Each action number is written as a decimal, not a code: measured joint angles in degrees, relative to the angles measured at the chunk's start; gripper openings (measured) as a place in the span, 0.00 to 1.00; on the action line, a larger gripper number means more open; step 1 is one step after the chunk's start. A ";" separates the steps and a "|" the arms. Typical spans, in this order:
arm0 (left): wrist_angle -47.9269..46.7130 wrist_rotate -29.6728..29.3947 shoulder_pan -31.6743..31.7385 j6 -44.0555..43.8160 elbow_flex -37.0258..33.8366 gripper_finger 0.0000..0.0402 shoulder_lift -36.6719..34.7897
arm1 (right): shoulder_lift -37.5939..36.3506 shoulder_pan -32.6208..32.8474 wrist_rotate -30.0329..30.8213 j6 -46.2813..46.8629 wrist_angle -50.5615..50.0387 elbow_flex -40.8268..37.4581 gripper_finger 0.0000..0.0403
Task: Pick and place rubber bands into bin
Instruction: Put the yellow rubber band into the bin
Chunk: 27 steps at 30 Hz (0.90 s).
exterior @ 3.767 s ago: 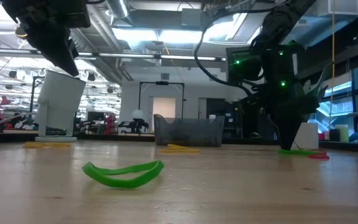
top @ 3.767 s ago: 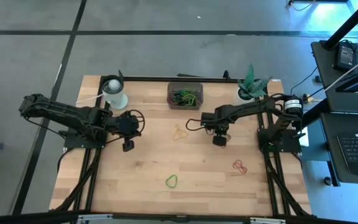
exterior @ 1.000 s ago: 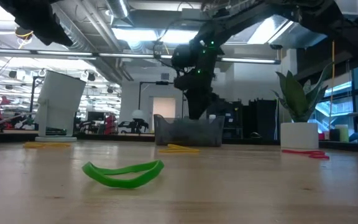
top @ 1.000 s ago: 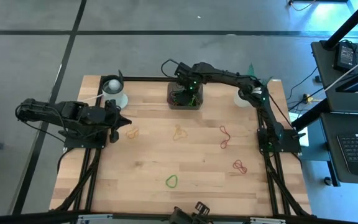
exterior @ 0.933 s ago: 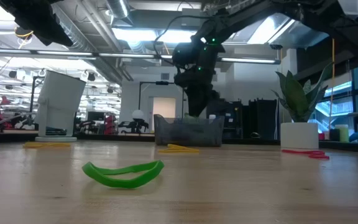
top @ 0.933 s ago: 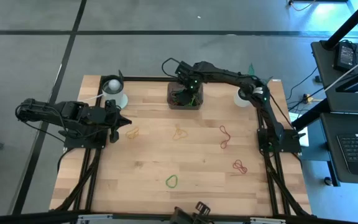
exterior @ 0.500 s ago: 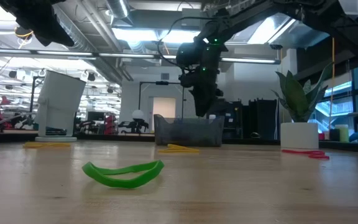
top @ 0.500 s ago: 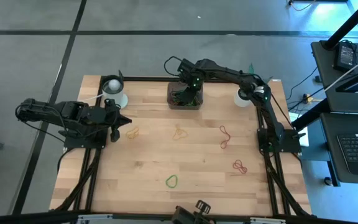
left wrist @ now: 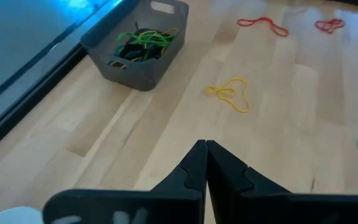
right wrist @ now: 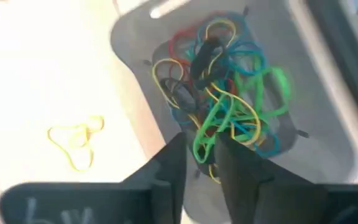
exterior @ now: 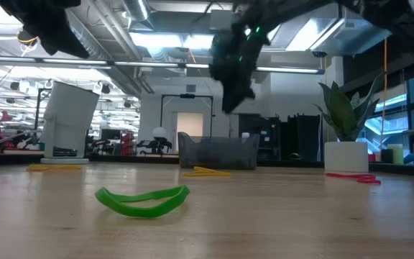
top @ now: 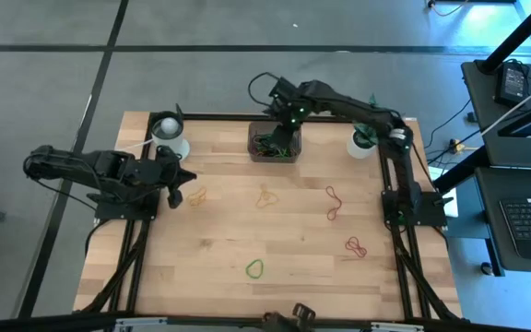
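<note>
The bin (top: 275,141) stands by the table's far edge, holding a tangle of green, yellow, red, blue and black rubber bands (right wrist: 229,106). My right gripper (top: 284,127) hangs above it, raised clear (exterior: 230,101), fingers a little apart (right wrist: 201,142) and empty. Loose bands lie flat on the table: two yellow ones (top: 196,195) (top: 265,196), two red ones (top: 334,203) (top: 355,245) and a green one (top: 254,268) (exterior: 144,200). My left gripper (top: 174,191) waits shut (left wrist: 204,144) at the table's left, close to the left-hand yellow band.
A white lamp stands at the far left corner. A white plant pot (top: 365,138) stands to the right of the bin. Bare wood stretches across the near half of the table, around the green band.
My right gripper has moved from low over the table's right side to well above the bin. A green band has gone from the table into the bin; the other bands have stayed where they were.
</note>
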 joint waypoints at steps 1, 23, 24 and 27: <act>0.00 -0.03 0.02 0.42 0.00 0.01 0.39 | -1.31 0.26 -0.14 -0.01 -0.37 0.03 0.21; -0.07 4.05 2.21 -8.31 0.00 0.19 11.05 | -46.86 17.32 7.03 12.21 13.57 -43.39 0.01; -0.06 4.40 2.94 -9.66 0.00 0.21 11.47 | -49.27 18.38 7.03 14.13 15.38 -47.20 0.01; -0.09 7.05 5.09 -10.81 0.00 0.27 13.09 | -56.29 21.04 7.14 20.43 20.13 -57.17 0.02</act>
